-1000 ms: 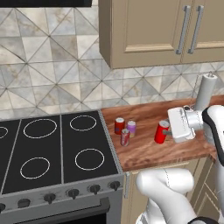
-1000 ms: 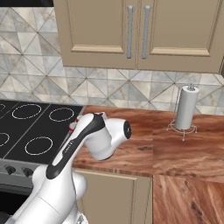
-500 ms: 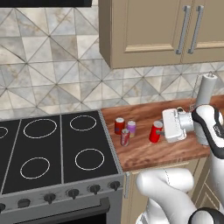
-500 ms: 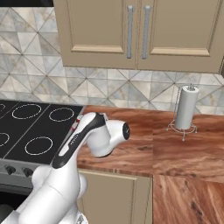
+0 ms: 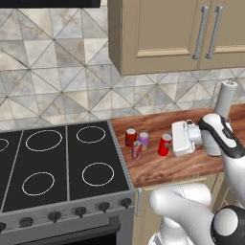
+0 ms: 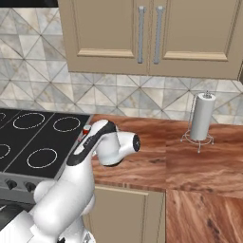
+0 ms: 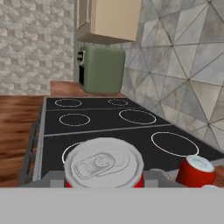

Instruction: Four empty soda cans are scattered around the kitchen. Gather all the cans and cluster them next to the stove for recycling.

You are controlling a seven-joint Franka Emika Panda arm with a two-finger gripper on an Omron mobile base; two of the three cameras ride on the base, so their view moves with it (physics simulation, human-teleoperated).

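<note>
Gripper (image 5: 168,144) clamps a red soda can (image 5: 164,145) above the wooden counter (image 5: 191,162), near three cans (image 5: 136,141) beside the stove (image 5: 57,162) — hand view adds a green toaster (image 7: 104,69) beyond the cooktop.

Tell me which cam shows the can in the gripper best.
Left base view: the held red can shows whole, side-on, above the counter, gripper shut on it. Hand view gives just its silver top close up. In the right base view the arm covers nearly all of it.
</note>
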